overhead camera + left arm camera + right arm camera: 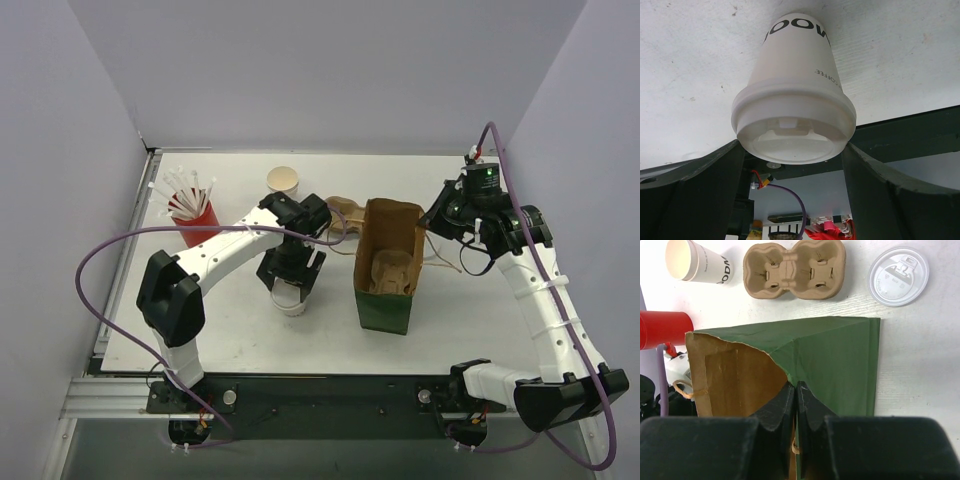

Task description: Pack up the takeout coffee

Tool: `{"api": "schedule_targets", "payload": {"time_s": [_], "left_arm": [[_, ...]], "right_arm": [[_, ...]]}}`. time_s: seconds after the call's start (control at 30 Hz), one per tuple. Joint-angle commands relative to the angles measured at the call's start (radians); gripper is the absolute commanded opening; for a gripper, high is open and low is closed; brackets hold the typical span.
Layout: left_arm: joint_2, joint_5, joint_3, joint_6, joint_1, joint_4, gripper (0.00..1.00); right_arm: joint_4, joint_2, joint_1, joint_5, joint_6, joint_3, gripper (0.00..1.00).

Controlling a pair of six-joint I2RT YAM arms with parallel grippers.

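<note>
Right jaws clamp the paper bag (pixel 840 365); left jaws flank the takeout coffee (pixel 794 125), grip unclear.

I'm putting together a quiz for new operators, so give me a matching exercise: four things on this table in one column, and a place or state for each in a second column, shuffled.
Things
1. takeout coffee
2. paper bag
3. red cup
4. loose lid

Place or state
A. holds white straws
B. lies flat, on no cup
C. stands between the open jaws of the left gripper
D. rim pinched by the shut right gripper

Pairs: 1-C, 2-D, 3-A, 4-B
</note>
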Motion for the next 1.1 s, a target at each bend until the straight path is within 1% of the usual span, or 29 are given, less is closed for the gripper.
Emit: {"api": "schedule_targets", "payload": {"time_s": [0.0, 0.07, 0.1, 0.2, 0.27, 0.33, 0.4, 0.43, 0.5, 0.77, 0.9, 1.07], "left_arm": [[0.0, 0.001, 0.033, 0.014, 0.011, 0.014, 0.48], [0.0, -0.006, 0.044, 0.013, 0.011, 0.014, 0.51], [0.0, -0.011, 0.057, 0.014, 0.011, 0.01, 0.55], [0.0, -0.031, 0.083, 0.011, 0.013, 0.008, 0.61], [0.003, -0.04, 0.09, 0.011, 0.013, 0.006, 0.65], [0.003, -0.046, 0.088, 0.008, 0.011, 0.006, 0.71], [0.0, -0.048, 0.082, 0.011, 0.011, 0.01, 0.74], [0.0, -0.051, 0.08, 0.013, 0.011, 0.01, 0.78], [0.002, -0.06, 0.082, 0.014, 0.011, 0.008, 0.79], [-0.007, -0.063, 0.087, 0.019, 0.011, 0.023, 0.94], [-0.017, -0.06, 0.073, 0.022, 0.013, 0.039, 0.96], [-0.03, -0.066, 0.062, 0.005, 0.011, 0.057, 0.96]], "right_arm": [[0.027, -0.016, -0.007, -0.025, -0.001, -0.007, 0.02], [0.029, -0.016, -0.007, -0.025, -0.003, -0.01, 0.02], [0.029, -0.016, -0.007, -0.025, -0.001, -0.01, 0.02], [0.033, -0.018, -0.007, -0.025, -0.003, -0.013, 0.02], [0.033, -0.018, -0.007, -0.024, -0.003, -0.016, 0.02], [0.033, -0.019, -0.007, -0.021, -0.006, -0.021, 0.02], [0.036, -0.021, -0.009, -0.019, -0.008, -0.03, 0.02], [0.038, -0.019, -0.009, -0.019, -0.008, -0.033, 0.02], [0.042, -0.019, -0.009, -0.021, -0.006, -0.042, 0.02], [0.052, -0.016, -0.009, -0.025, -0.009, -0.052, 0.02], [0.053, -0.015, -0.009, -0.027, -0.012, -0.055, 0.02], [0.056, -0.013, -0.009, -0.025, -0.014, -0.065, 0.02]]}}
